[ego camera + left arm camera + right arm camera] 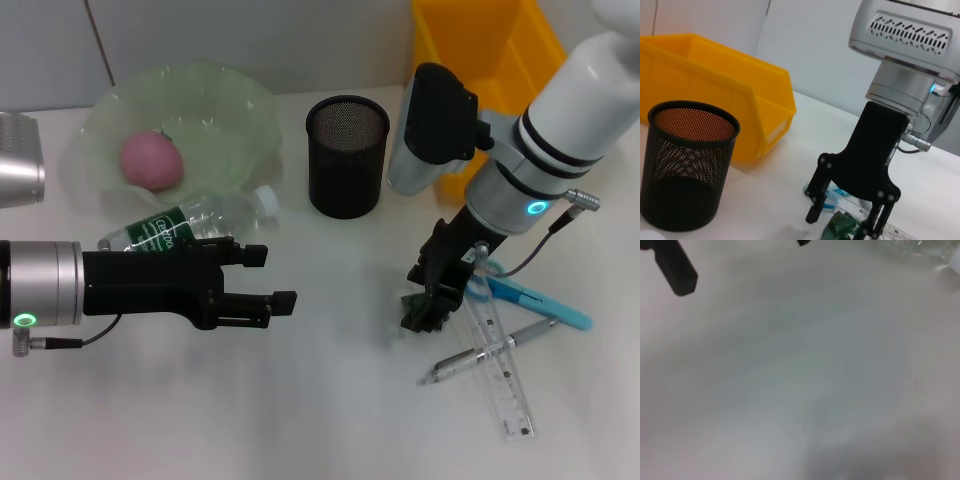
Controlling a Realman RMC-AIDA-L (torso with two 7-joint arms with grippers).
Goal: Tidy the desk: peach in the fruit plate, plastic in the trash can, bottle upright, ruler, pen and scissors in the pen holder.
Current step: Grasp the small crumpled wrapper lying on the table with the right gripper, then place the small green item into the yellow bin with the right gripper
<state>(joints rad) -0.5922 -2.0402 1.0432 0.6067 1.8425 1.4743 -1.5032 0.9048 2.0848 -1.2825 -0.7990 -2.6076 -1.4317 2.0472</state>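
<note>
- Desk (330, 420): white tabletop with bare room in the near middle and near left for moving.
- Yellow plastic bin (480, 50), far right, presumably the trash can; the green plastic is not in it yet.
- Pale green fruit plate (250, 120), far left, already holds the pink peach (152, 160); that step looks done.
- Black mesh pen holder (346, 155), far centre, shows nothing inside.
- Clear water bottle (190, 222) lies on its side just near the plate, not yet upright.
- Left gripper (275, 278) hovers beside the bottle, fingers parted, holding nothing.
- Right gripper (842, 225) is down at the crumpled green plastic (840, 227), jaws apart around it, not yet closed.
- Clear ruler (500, 375), silver pen (485, 355) and blue-handled scissors (535, 300) lie crossed at near right, close to the right arm.
</note>
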